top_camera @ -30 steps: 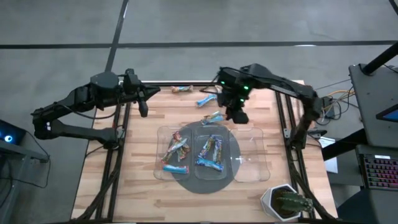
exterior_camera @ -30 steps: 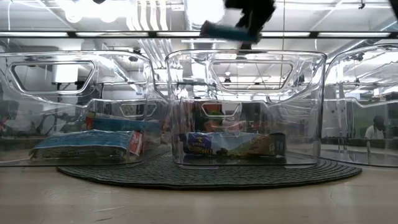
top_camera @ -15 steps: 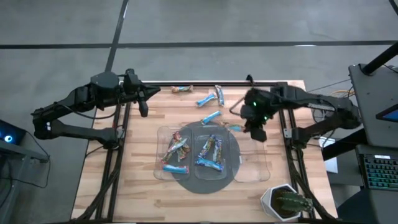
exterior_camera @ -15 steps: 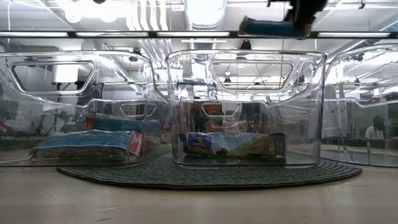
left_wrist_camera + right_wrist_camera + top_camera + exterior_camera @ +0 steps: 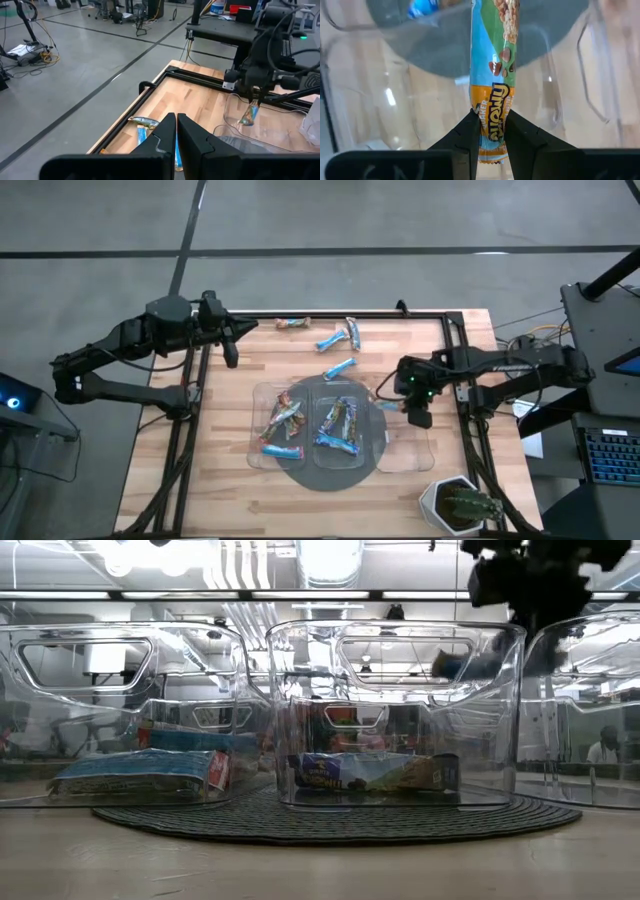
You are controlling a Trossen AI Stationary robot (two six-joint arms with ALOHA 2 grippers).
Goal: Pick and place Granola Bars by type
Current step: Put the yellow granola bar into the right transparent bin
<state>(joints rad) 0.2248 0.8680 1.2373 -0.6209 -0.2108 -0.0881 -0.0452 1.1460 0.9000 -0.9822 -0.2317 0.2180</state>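
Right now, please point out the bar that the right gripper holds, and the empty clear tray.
held granola bar (image 5: 492, 75), right wrist view, middle of wrapper.
empty clear tray (image 5: 412, 448), high view, bare floor.

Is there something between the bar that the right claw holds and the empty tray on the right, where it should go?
Nothing visible blocks it. The right claw holds the blue granola bar over the open top of the empty right tray. Only clear tray and mat show beneath the bar. The left claw waits far off at the table's left edge.
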